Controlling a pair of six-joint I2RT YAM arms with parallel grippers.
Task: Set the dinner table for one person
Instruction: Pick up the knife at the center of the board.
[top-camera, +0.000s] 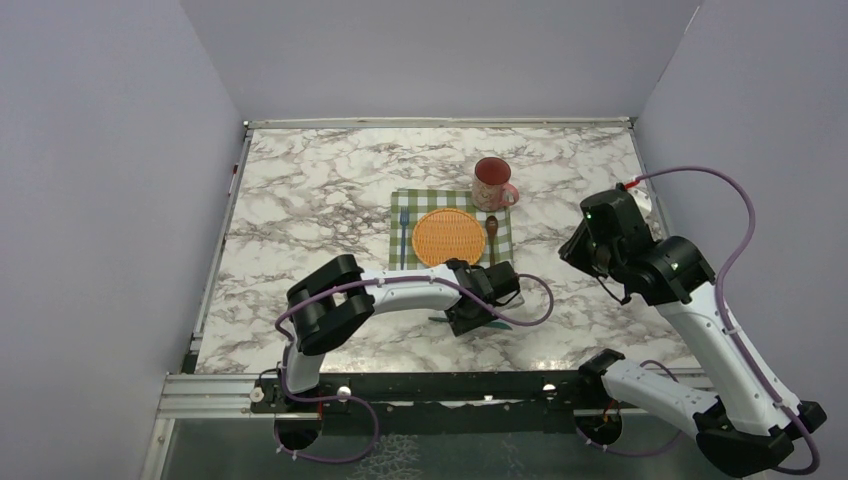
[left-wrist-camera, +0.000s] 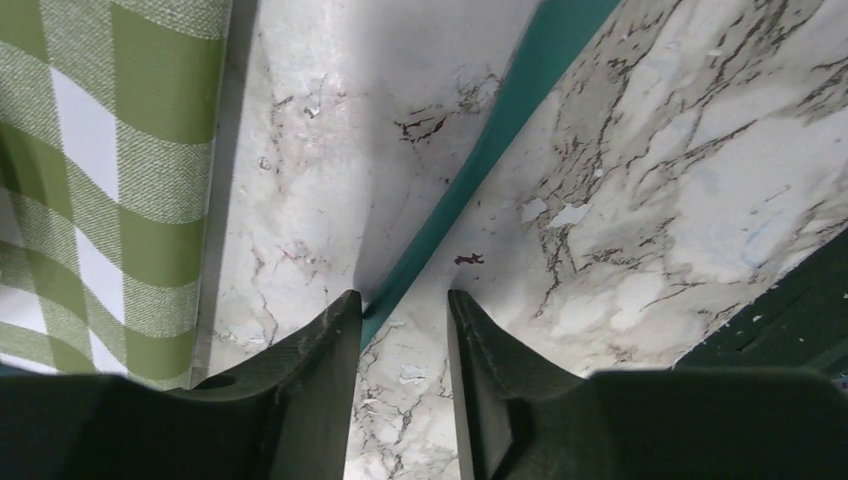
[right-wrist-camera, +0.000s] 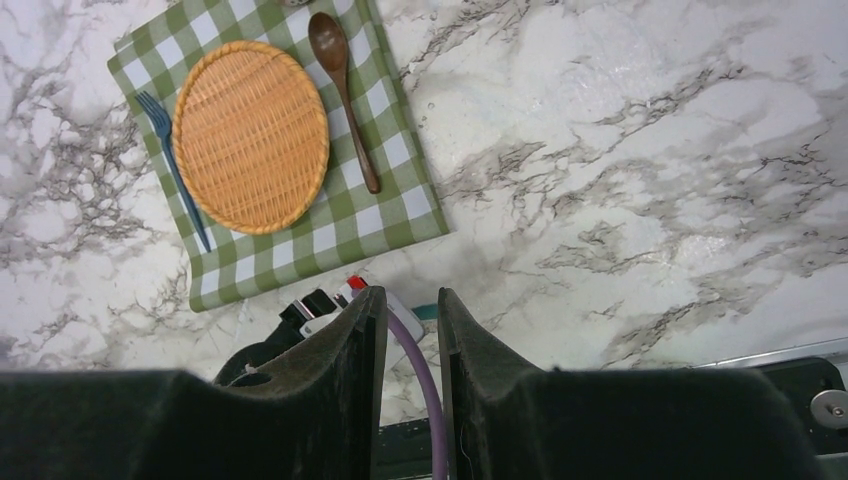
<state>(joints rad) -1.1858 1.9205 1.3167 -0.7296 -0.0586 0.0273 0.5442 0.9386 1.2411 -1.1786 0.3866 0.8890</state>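
Note:
The marble dinner table (top-camera: 300, 200) holds a green-and-white checked cloth (top-camera: 420, 198) with a woven orange plate (top-camera: 447, 237). A blue fork (top-camera: 403, 235) lies on its left and a wooden spoon (top-camera: 492, 232) on its right. A red mug (top-camera: 492, 183) stands behind them. A teal utensil (left-wrist-camera: 500, 110) lies on the marble just in front of the cloth. My left gripper (left-wrist-camera: 400, 300) is open and low over it, the near end by the left fingertip. My right gripper (right-wrist-camera: 412, 295) is high over the right side, narrowly open and empty.
The cloth's edge (left-wrist-camera: 130, 150) lies just behind my left gripper. The metal frame (top-camera: 400, 385) runs along the near edge in front of it. Grey walls enclose the table on three sides. My left arm's wrist (right-wrist-camera: 300, 320) shows below my right gripper.

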